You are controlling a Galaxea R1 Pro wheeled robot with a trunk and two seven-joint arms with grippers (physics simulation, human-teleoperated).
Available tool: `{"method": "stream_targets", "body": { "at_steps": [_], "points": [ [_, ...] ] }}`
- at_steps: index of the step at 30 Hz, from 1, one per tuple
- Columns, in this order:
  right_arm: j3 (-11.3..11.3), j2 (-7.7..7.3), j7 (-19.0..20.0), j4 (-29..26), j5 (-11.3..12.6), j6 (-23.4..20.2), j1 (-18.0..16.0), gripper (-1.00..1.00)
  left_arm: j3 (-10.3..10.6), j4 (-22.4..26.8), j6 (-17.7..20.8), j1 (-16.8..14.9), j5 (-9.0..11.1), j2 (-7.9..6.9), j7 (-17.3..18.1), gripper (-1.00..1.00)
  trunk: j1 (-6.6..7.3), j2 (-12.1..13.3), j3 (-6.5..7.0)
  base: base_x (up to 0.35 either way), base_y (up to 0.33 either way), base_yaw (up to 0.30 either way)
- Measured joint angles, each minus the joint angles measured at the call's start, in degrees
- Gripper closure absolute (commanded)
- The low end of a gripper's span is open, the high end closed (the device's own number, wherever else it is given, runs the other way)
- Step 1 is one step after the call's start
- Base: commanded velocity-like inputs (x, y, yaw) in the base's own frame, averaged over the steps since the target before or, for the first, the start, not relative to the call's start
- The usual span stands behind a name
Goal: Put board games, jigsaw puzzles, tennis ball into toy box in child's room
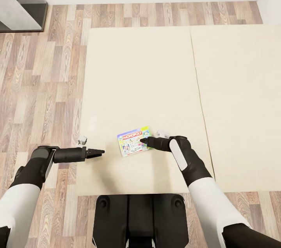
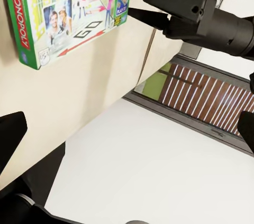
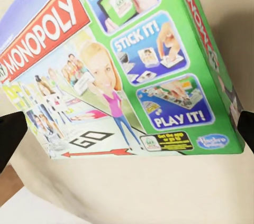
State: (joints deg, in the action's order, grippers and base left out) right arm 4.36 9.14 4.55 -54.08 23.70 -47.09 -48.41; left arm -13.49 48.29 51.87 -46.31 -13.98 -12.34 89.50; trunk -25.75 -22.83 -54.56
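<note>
A board game point(image 1: 133, 141), a flat Monopoly box with a green edge and a red band, lies on the beige bed point(image 1: 148, 72) near its front edge. My right gripper point(image 1: 143, 141) is at the box's right edge, open; in the right wrist view its fingertips point(image 3: 11, 134) flank the box point(image 3: 121, 65). The left wrist view shows the same box point(image 2: 69, 12) with the right gripper point(image 2: 138, 5) at its corner. My left gripper point(image 1: 100, 151) hovers over the mattress a short way left of the box, open and holding nothing.
Light wood-plank floor point(image 1: 43, 76) runs left of and behind the bed. A grey cabinet point(image 1: 19, 2) stands at the far left by the white wall. A seam point(image 1: 197, 84) splits the mattress cover into two panels. My dark base point(image 1: 140, 217) is against the bed's front edge.
</note>
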Motion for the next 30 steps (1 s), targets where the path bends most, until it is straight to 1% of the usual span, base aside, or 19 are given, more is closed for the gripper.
{"method": "stream_targets", "body": {
  "at_steps": [7, 9, 12, 13, 15, 24, 30],
  "points": [
    [0.24, 0.05, 0.04, 0.18, -0.19, -0.05, 0.00, -1.00, -0.03, 0.00, 0.00, -0.02, -0.01, 0.00, 0.00, -1.00, 0.00, 0.00, 0.00, 0.000, 0.000, 0.000],
    [1.17, 0.04, -0.08, 0.25, -0.18, -0.16, 0.00, -1.00, -0.06, 0.00, 0.00, -0.03, -0.01, 0.00, 0.00, -1.00, 0.00, 0.00, 0.00, 0.000, 0.000, 0.000],
    [4.06, -0.13, -0.29, 0.54, -0.24, -0.25, -0.06, -1.00, -0.07, 0.00, 0.00, -0.03, -0.01, 0.00, 0.00, -1.00, 0.00, 0.00, 0.00, 0.000, 0.000, 0.000],
    [4.71, -0.16, -0.34, 0.65, -0.25, -0.25, -0.07, -1.00, -0.07, 0.00, 0.00, -0.01, -0.01, -0.02, 0.00, -1.00, 0.00, 0.00, 0.00, 0.000, 0.000, 0.000],
    [5.45, -0.17, -0.41, 0.77, -0.26, -0.28, -0.08, -1.00, -0.08, 0.00, 0.00, -0.03, -0.01, -0.03, 0.00, -1.00, 0.00, 0.00, 0.00, 0.000, 0.000, 0.000],
    [6.02, 0.03, -0.67, 0.95, -0.37, -0.12, 0.00, -1.00, -0.08, 0.00, 0.00, 0.01, -0.01, 0.00, 0.00, -1.00, 0.00, 0.00, 0.00, 0.000, 0.000, 0.000],
    [6.05, -0.36, -0.73, 0.90, -0.46, -0.01, 0.00, -1.00, -0.01, 0.00, 0.00, -0.03, 0.00, 0.00, 0.00, -1.00, 0.00, 0.00, 0.00, 0.000, 0.000, 0.000]
  ]
}}
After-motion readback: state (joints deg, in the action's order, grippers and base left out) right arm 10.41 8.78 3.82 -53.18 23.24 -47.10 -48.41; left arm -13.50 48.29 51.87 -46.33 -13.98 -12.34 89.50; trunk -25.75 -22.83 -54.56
